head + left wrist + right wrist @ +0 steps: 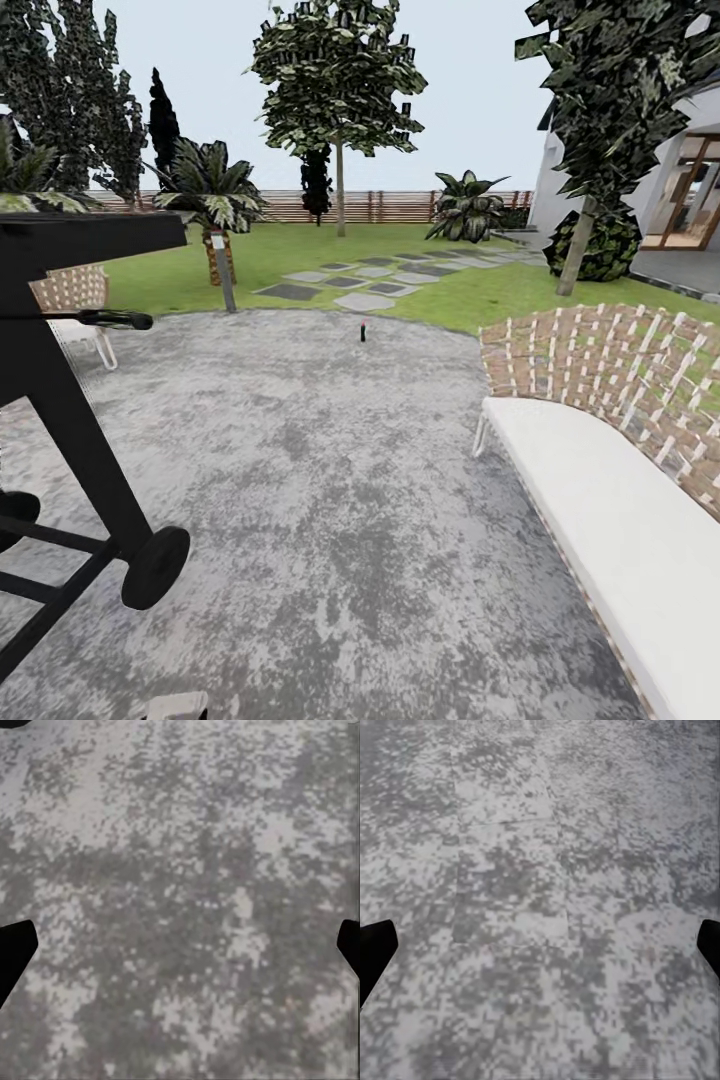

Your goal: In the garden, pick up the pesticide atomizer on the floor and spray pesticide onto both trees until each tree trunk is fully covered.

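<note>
Left hand [180,945]: dark fingertips [15,952] at the two side edges of the left wrist view, spread wide, nothing between them; mottled grey paving beneath.
Right hand [540,949]: dark fingertips [375,952] likewise far apart at the edges of the right wrist view, holding nothing; grey paving with faint slab seams below.
Paving [330,480]: broad grey speckled patio across the lower head view, rounded far edge meeting the lawn.
Barbecue [70,400]: black wheeled frame close at the left of the head view, one wheel on the paving.
Bench [620,480]: white seat with woven brown-and-white back, close at the right.
Chair [75,300]: woven back, white frame, at the left beyond the barbecue.
Sprayer [363,330]: small, dark, upright, red tip on top; on the paving near its far edge, just before the grass, well apart from both hands.
Lawn [300,255]: green, crossed by grey stepping stones [370,285] beyond the sprayer.
Trees: one slim-trunked tree [340,180] straight beyond, near the fence; another [580,250] leaning at the right, beside a round dark bush [605,250].
Palms: one [215,230] left of the stones, one [465,205] by the fence.
Fence [385,205]: brown horizontal slats along the far lawn edge.
House [680,190]: pale wall and wood-framed glass doors at far right.
</note>
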Motion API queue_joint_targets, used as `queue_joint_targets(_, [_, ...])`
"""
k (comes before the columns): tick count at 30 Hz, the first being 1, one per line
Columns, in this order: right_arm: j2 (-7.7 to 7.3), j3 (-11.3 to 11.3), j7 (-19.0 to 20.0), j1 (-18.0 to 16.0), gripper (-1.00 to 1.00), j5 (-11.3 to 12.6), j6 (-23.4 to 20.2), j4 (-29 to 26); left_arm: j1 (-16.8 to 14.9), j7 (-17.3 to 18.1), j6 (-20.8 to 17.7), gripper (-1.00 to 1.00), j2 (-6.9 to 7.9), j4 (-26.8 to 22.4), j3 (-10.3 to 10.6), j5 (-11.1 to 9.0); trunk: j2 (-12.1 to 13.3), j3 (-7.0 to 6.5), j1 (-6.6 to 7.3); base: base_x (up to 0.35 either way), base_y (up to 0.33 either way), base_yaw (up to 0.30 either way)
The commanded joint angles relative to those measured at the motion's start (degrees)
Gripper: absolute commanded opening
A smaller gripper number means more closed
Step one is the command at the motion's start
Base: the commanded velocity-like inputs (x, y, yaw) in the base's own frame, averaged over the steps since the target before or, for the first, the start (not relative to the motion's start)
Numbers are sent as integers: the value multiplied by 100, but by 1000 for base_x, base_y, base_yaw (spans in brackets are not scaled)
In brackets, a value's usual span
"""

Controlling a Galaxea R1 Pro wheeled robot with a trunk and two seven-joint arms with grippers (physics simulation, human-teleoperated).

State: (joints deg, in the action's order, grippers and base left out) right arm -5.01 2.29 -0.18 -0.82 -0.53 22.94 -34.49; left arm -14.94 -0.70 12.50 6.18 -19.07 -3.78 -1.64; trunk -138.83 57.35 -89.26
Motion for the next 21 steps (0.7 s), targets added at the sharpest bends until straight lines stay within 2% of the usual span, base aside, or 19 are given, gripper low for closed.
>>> queue_joint_targets(1, [0,0,0,1,100,0,0,0,0,0,-1,100,2,0,0,-1,0,0,0,319,-139,190])
queue_joint_targets(11, [0,0,0,1,100,2,3,-1,4,0,6,100,6,0,0,-2,0,0,0,319,-133,236])
queue_joint_targets(21, [0,0,0,1,100,1,9,0,1,0,7,100,6,0,0,-3,0,0,0,329,-71,34])
